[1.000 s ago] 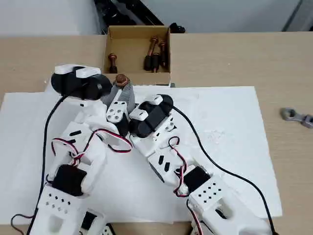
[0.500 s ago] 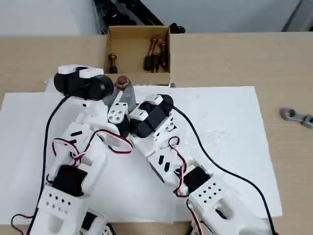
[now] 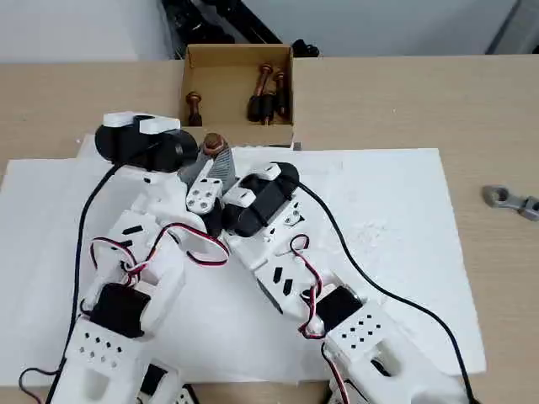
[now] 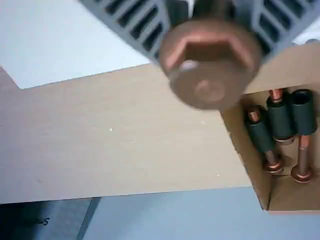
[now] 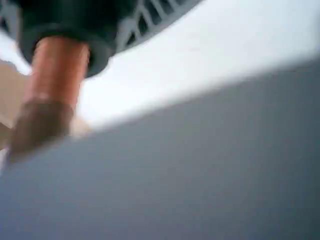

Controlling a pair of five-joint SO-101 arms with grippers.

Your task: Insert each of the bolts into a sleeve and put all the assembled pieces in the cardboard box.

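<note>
Left fingers (image 4: 125, 20) clamp bolt (image 4: 212, 67); right fingers (image 5: 150, 20) grip sleeve (image 5: 65, 22)

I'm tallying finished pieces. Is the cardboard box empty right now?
No, the cardboard box holds several copper bolts with dark sleeves on them.

Copper bolt (image 4: 212, 60), black sleeve (image 5: 65, 22), brown cardboard box (image 3: 238, 133)
</note>
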